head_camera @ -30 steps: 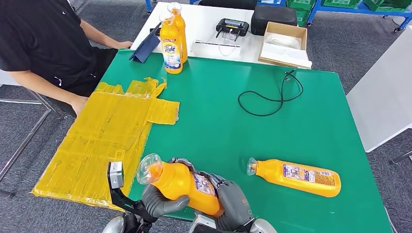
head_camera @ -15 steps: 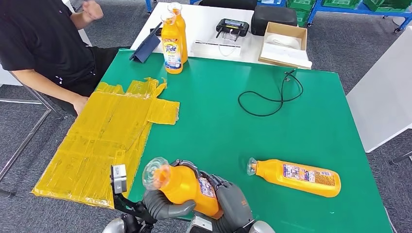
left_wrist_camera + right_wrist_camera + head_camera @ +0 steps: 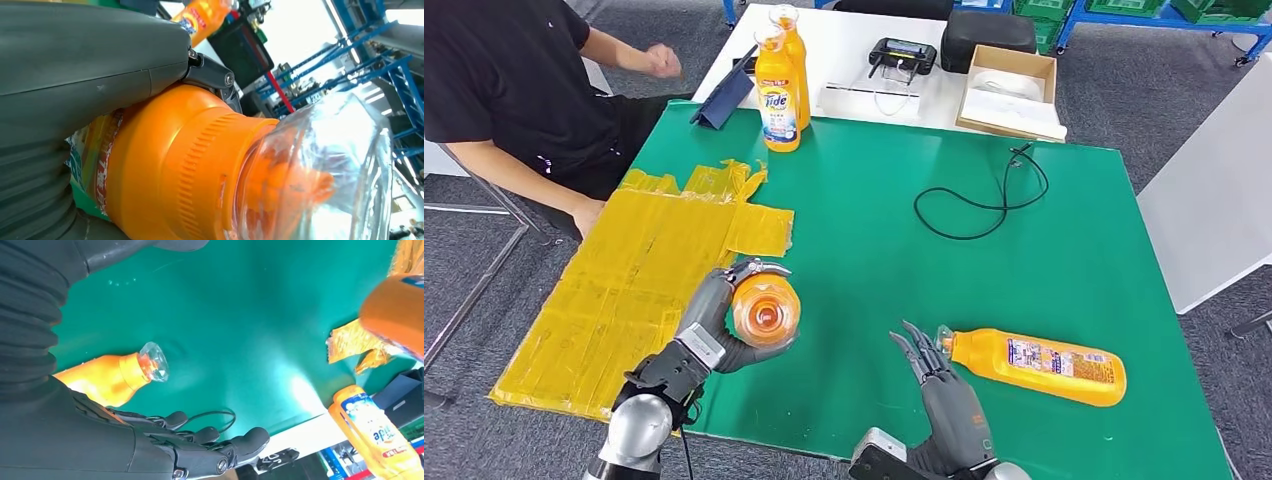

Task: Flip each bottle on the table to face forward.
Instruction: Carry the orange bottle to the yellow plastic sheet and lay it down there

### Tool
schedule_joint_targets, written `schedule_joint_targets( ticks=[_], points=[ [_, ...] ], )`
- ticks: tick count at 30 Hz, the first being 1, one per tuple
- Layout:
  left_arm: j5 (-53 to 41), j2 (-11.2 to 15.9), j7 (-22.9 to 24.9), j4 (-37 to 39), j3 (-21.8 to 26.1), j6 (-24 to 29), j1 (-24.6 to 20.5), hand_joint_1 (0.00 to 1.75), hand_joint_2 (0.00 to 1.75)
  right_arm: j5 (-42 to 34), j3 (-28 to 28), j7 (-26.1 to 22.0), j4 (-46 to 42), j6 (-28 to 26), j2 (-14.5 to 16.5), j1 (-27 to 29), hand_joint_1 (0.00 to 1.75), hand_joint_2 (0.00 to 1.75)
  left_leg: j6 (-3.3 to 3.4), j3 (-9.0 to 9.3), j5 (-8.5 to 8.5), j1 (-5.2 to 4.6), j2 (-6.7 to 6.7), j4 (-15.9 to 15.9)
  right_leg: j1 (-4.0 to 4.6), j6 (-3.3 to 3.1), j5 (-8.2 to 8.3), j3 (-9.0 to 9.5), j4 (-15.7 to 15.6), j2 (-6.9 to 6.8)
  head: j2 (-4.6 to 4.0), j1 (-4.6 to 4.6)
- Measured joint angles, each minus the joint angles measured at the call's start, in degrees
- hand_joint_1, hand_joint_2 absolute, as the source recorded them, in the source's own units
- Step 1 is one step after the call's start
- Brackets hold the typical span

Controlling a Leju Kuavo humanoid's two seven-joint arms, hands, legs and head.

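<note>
The left hand [image 3: 724, 325] grips one bottle [image 3: 764, 308] upright near the tabletop's [image 3: 874, 250] front, while the lying bottle [image 3: 1034, 365], cap toward the empty, spread-fingered right hand [image 3: 939, 385], rests just beside it

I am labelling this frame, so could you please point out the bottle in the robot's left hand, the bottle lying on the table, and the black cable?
held bottle [image 3: 765, 310]: head view, on its cap end.
lying bottle [image 3: 1039, 366]: head view, mid-body label.
black cable [image 3: 976, 203]: head view, on the loop.
</note>
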Motion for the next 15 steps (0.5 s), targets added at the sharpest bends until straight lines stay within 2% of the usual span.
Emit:
schedule_joint_targets(
  ticks=[5,9,12,15],
  points=[
    [-19.9,0.7,-1.8,1.1,0.0,10.7,-0.9,1.75,1.75,0.9,-2.3,0.1,-2.0,-0.2,-2.3,1.2,0.00,1.75,0.00,-0.02,-0.01,0.00,-0.01,0.0,0.00,0.00,-0.01,-0.05,0.0,-0.01,0.00,-0.01],
    [-39.0,3.6,0.7,7.4,-2.5,18.1,-4.2,1.75,1.75,-1.8,-6.2,-1.2,-3.2,1.7,-6.2,1.8,0.00,1.75,0.02,-0.01,0.01,0.00,-0.01,0.0,0.00,0.02,0.02,-0.03,0.0,0.00,0.00,-0.01],
    [-44.0,5.6,2.4,12.7,-4.7,19.9,-6.6,1.75,1.75,-3.2,-9.8,-2.2,-3.3,3.4,-8.2,1.8,0.00,1.75,0.06,0.01,0.04,0.00,0.00,0.0,0.00,0.07,0.08,-0.01,0.0,0.01,0.00,0.00],
    [-47.4,7.4,4.1,17.7,-6.7,19.2,-8.4,1.75,1.75,-3.2,-11.9,-2.5,-3.5,4.0,-9.4,2.2,0.00,1.75,0.07,0.02,0.05,-0.01,0.00,0.0,0.00,0.08,0.09,-0.01,0.0,0.01,0.00,-0.01]
  ],
)
